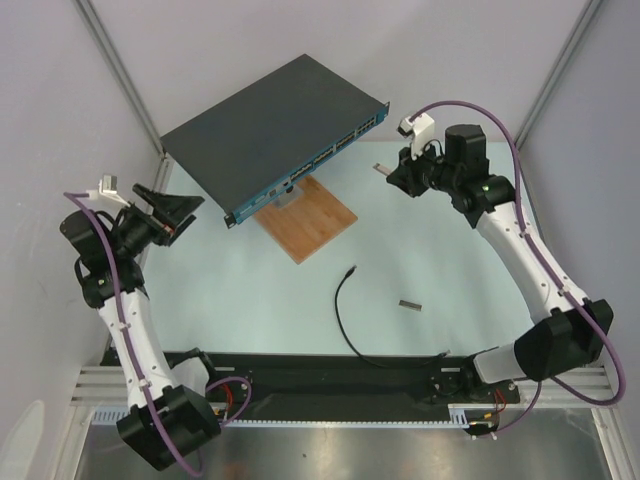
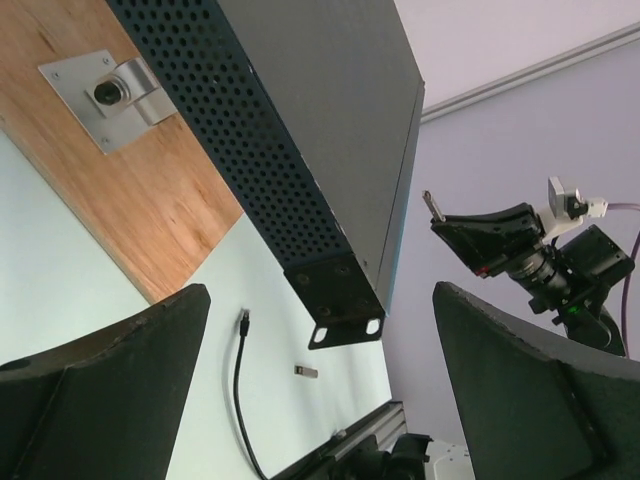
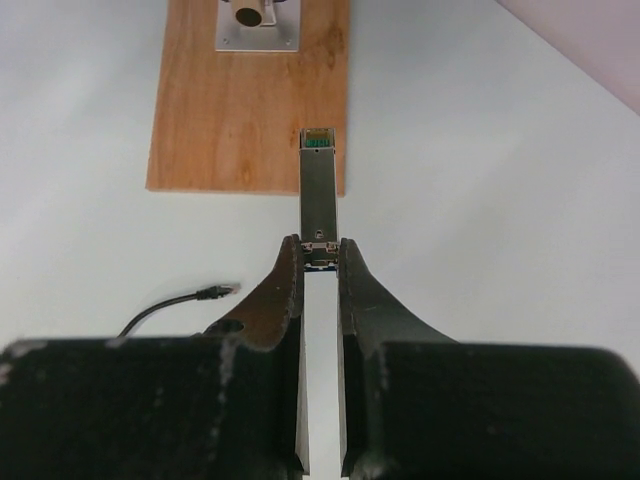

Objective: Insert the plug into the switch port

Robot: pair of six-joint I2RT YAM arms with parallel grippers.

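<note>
Plug (image 1: pixel 352 270) loose near wooden board (image 1: pixel 315 225); left gripper (image 2: pixel 320 295) released, right gripper (image 3: pixel 320 250) grasping metal piece (image 3: pixel 320 185).

Box (image 1: pixel 270 115): matt dk-grey metal; board (image 1: pixel 318 225): smooth wood; plug (image 1: pixel 351 270): blk plastic; module (image 3: pixel 320 195): matt metal.

No text, brand, number or sign can be read in any view. The teal front strip (image 1: pixel 308 163) of the switch (image 1: pixel 270 120), at the far left of the counter (image 1: pixel 450 260), shows too small for any printing to be told. The green patch (image 3: pixel 318 141) at the far tip of the grey metal piece (image 3: pixel 319 195) bears fine marks, none legible.
</note>
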